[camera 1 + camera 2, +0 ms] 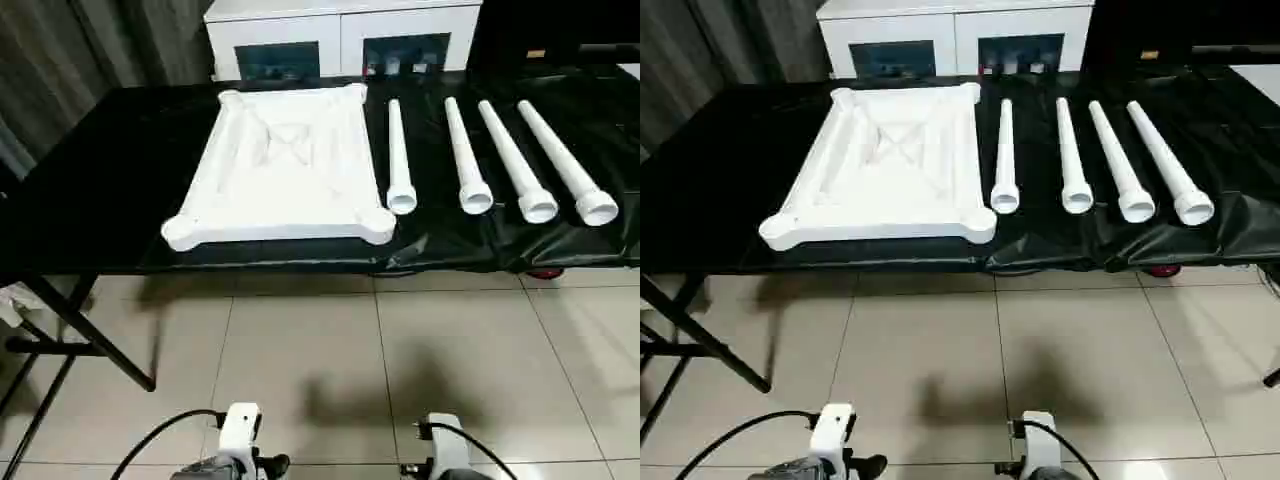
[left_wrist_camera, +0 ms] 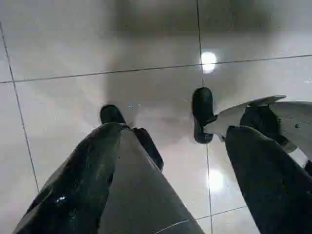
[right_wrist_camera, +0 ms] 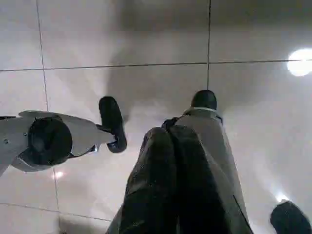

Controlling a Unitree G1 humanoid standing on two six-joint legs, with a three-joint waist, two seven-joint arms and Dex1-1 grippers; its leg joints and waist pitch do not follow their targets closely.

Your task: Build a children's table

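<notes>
Left end effector [image 2: 165,165] spread wide, fingers [image 2: 97,185] well apart, nothing between them, pointing down at tiled floor [image 2: 73,48]. Right end effector [image 3: 170,146] pressed together, fingers [image 3: 151,185] touching, holding nothing, also aimed at floor. Both wrists low at near edge of head view, black cables looping off them, well short of table [image 1: 110,180].

Up ahead: black-covered table, tabletop part [image 1: 285,165] lying upside down on it, ribbed underside up w/ X-brace in the middle, rounded corner sockets showing at all four corners. Sits on left-centre of table, near front edge.

Just right of it: four white legs in a row, not touching each other. First leg [image 1: 397,155] just beside top's right edge, roughly parallel to it. Second leg [image 1: 466,160], third leg [image 1: 515,165], fourth leg [image 1: 565,165] fanning out slightly to the right. All lying flat, wide open ends toward robot, narrow ends toward back.

Behind table: white cabinet [image 1: 340,35] w/ glass doors. Folding table legs visible at left.
</notes>
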